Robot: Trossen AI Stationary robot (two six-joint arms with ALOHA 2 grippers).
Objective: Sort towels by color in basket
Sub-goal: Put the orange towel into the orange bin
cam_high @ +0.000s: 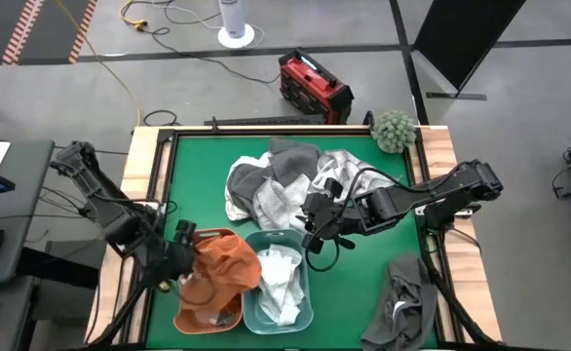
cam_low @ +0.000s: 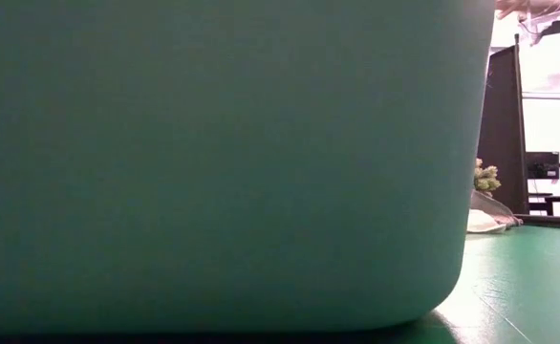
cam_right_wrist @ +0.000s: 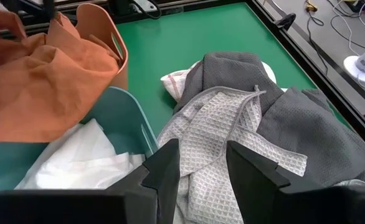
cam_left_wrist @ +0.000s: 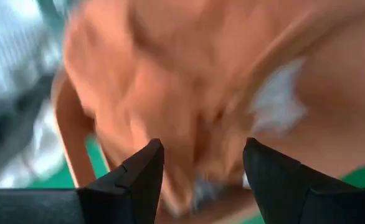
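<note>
Towels lie in four places, and the near ones sit sorted by colour: one rust towel (cam_high: 229, 265) is draped over the orange basket (cam_high: 206, 318), spilling past its rim, seemingly just let go, and white cloth (cam_high: 278, 278) fills the teal basket (cam_high: 303, 314) beside it. One dark grey towel (cam_high: 407, 297) lies apart at the desk's (cam_high: 354, 292) near right corner. Left gripper (cam_high: 184, 240) stands spread at the rust towel's edge, gripping nothing. Right gripper (cam_high: 317, 232) hovers partly spread and empty by the teal basket's far rim, likely lining up for the unsorted heap (cam_high: 290, 180) mid-desk, where grey and checked cloths overlap too much to count. One green plant (cam_high: 395, 130) rests at the far edge
</note>
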